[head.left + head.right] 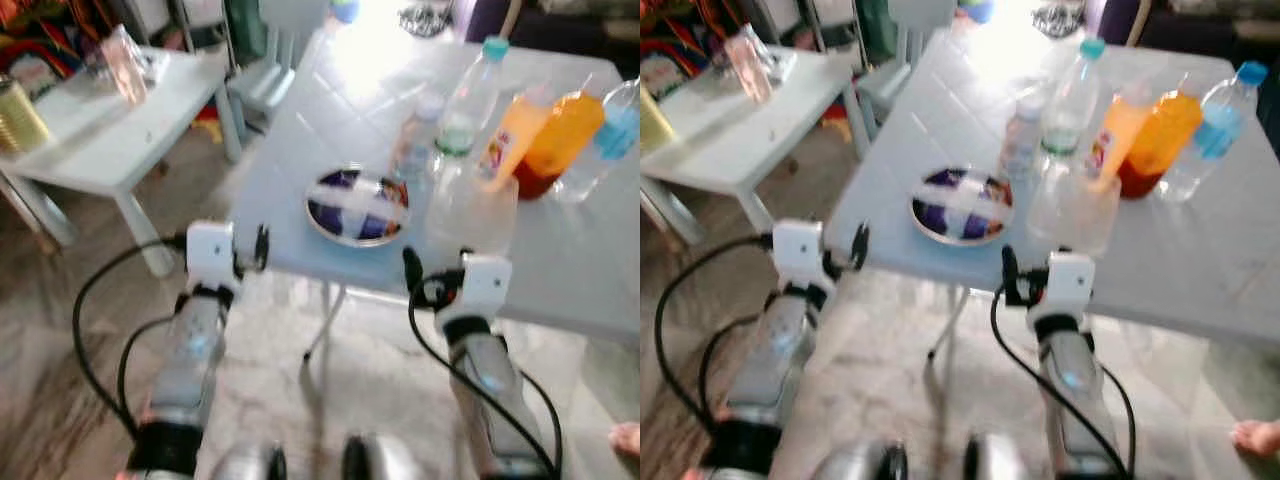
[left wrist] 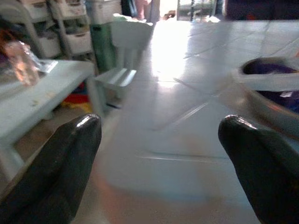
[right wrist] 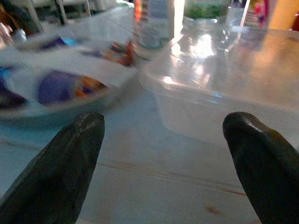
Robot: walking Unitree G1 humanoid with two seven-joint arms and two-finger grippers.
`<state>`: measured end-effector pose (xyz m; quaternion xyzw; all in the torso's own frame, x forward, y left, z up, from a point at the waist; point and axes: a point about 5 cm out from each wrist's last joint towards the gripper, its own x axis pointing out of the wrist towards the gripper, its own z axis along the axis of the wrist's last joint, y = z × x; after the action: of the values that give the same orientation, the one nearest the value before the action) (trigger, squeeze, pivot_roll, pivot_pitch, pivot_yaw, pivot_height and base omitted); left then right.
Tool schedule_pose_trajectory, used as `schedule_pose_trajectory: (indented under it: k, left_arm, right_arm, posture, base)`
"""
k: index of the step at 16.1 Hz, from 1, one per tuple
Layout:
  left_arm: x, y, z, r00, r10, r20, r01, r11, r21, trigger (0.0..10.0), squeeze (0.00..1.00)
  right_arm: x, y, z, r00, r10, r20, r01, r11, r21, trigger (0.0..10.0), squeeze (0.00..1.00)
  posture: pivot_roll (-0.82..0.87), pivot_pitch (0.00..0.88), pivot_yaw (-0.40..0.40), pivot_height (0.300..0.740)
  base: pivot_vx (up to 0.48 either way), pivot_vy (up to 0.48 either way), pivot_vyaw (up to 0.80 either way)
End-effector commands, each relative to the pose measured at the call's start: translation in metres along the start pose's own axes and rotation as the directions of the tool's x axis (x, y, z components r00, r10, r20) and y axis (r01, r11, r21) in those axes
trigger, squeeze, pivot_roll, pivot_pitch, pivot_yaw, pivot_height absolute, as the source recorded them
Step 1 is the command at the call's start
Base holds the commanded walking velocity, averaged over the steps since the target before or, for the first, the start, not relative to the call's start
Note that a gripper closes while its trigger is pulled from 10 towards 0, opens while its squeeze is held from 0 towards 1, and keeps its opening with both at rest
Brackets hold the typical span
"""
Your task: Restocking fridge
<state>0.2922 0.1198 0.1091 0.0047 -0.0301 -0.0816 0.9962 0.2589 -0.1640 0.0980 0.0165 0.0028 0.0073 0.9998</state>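
Grippers, left and right, fingers spread, empty, at table edge near bowl, clear container.

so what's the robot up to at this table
The robot stands at the near edge of a pale blue table with both arms raised and nothing held. Its left gripper is open at the table's near corner, and its right gripper is open, facing a clear plastic container. A bowl of purple packets sits beside that, with water bottles and orange juice bottles behind.
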Motion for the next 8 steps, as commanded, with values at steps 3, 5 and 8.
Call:
schedule_pose_trajectory:
  k: [3,5,8]
  left_arm:
    - [-0.0032,-0.0003,0.0009,1.000,-0.020,0.011,0.020,1.000,-0.004,10.0,0.00]
    - [-0.0035,-0.0003,0.0012,1.000,-0.025,0.012,0.025,1.000,0.008,10.0,0.00]
    - [-0.0043,-0.0013,0.0010,0.999,-0.033,0.012,0.033,0.999,0.008,10.0,0.00]
  right_arm:
    - [-0.0015,-0.0003,0.0005,1.000,-0.010,0.003,0.010,1.000,0.005,10.0,0.00]
    - [-0.0008,0.0013,-0.0003,1.000,-0.005,0.001,0.005,1.000,0.006,10.0,0.00]
    - [-0.0011,0.0028,-0.0014,1.000,-0.007,0.001,0.007,1.000,0.010,10.0,0.00]
  posture:
    - [0.08,0.112,-0.015,0.740]
    - [0.08,0.109,-0.018,0.740]
    - [0.09,0.106,-0.016,0.740]
  base:
    - [0.000,0.157,0.00]
    - [0.000,0.000,0.00]
    - [0.000,0.000,0.00]
